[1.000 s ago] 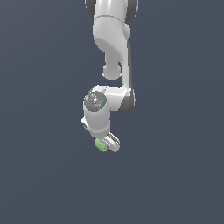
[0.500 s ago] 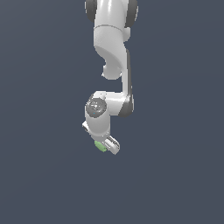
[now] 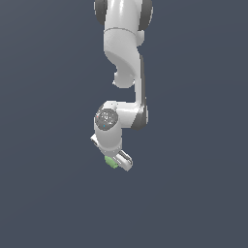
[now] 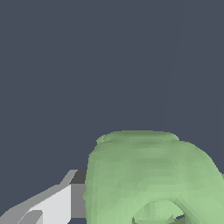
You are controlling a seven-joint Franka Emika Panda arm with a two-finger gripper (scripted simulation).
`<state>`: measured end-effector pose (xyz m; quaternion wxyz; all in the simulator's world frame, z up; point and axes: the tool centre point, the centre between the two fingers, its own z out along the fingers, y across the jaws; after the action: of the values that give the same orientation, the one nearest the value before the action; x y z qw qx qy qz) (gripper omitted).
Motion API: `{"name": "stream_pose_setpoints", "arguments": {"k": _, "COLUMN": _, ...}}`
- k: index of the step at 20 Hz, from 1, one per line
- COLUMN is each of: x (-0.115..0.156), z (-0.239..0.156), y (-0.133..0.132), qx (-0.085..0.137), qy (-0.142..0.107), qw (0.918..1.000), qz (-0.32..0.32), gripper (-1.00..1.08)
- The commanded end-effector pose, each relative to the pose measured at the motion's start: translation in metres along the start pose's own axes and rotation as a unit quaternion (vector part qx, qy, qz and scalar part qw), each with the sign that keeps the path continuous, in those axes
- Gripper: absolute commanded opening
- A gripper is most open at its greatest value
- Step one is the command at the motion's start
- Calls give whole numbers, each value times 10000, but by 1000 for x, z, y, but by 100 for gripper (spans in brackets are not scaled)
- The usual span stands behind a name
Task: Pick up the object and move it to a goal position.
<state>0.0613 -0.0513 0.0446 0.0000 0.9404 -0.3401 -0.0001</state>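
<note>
A white, glossy, jointed robot arm [image 3: 127, 53] hangs down from the top edge of the exterior view, where its upper segment is cut off. All around it lies a flat, uniform dark slate-blue background [image 3: 43, 145] with no visible edges, walls or other things; open room spreads to the exterior view's left, right and below the arm.

At the low end of the arm sits the white gripper [image 3: 117, 162], tilted toward the exterior view's lower right. The small light-green, lumpy, rounded block [image 3: 112, 162] sits at its tip, on the side toward the exterior view's left, touching the fingers. Only a small patch of green shows there; the rest is hidden behind the gripper body. The fingers appear drawn in close against the block, holding it, though the exterior view is too small to show both contact faces clearly.

In the wrist view the green block [image 4: 148, 179] fills much of the frame, very near the camera, and runs off the picture's edge, so its full shape cannot be made out. Its surface is bumpy with rounded folds. One white and grey finger [image 4: 52, 205] shows just beside the block, touching its side; the other finger is hidden behind the block. No surface shows under the block in either view.
</note>
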Motion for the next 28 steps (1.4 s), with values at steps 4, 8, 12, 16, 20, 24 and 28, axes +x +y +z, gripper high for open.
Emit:
{"name": "stream_pose_setpoints", "arguments": {"k": 4, "x": -3, "z": -2, "y": -1, "qx": 0, "qy": 1, "qw": 10000, "qz": 0, "gripper": -100}}
{"name": "stream_pose_setpoints", "arguments": {"k": 8, "x": -12, "z": -9, "y": -4, "qx": 0, "qy": 1, "qw": 10000, "qz": 0, "gripper": -100}}
{"name": "stream_pose_setpoints", "arguments": {"k": 12, "x": -29, "z": -21, "y": -10, "qx": 0, "qy": 1, "qw": 10000, "qz": 0, "gripper": -100}}
{"name": "stream_pose_setpoints", "arguments": {"k": 16, "x": -54, "z": -38, "y": -20, "qx": 2, "qy": -2, "qw": 10000, "qz": -3, "gripper": -100}}
{"name": "stream_pose_setpoints", "arguments": {"k": 20, "x": -88, "z": -63, "y": -32, "qx": 2, "qy": -2, "qw": 10000, "qz": -3, "gripper": -100}}
{"name": "stream_pose_setpoints", "arguments": {"k": 24, "x": -126, "z": -91, "y": -47, "qx": 2, "qy": -2, "qw": 10000, "qz": -3, "gripper": -100}}
{"name": "stream_pose_setpoints", "arguments": {"k": 28, "x": -163, "z": -118, "y": -61, "qx": 1, "qy": 1, "qw": 10000, "qz": -4, "gripper": -100}}
